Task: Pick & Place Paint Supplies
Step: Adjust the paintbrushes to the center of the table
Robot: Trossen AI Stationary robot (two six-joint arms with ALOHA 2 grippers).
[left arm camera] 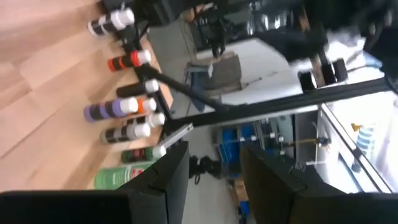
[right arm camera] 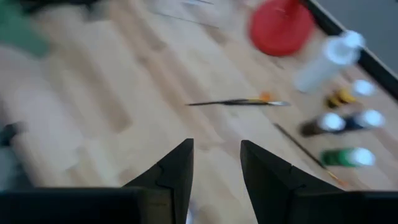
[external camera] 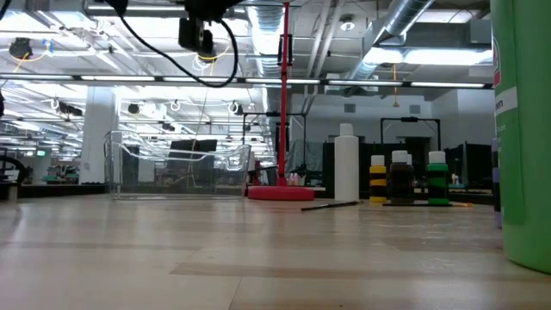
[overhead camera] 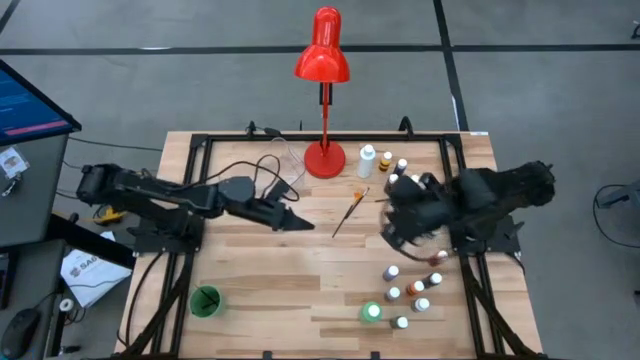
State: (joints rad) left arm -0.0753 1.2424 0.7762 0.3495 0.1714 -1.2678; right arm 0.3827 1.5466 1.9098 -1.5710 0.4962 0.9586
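Open workshop behind, pale wooden counter (overhead camera: 280, 285) inside black frame. Red desk lamp (overhead camera: 322, 60) at far edge, not part of job. Paint bottles in two clusters on right side: far group (overhead camera: 388, 165) by lamp base, near group (overhead camera: 412, 292) toward front edge, likely staged within right arm's reach. Thin brush (overhead camera: 350, 211) lies loose mid-counter. Green cup (overhead camera: 206, 301) front left, probable drop spot. Left hand (overhead camera: 297, 222) mid-counter, fingers parted, empty. Right hand (right arm camera: 216, 163) above counter between clusters, fingers apart, holding nothing.
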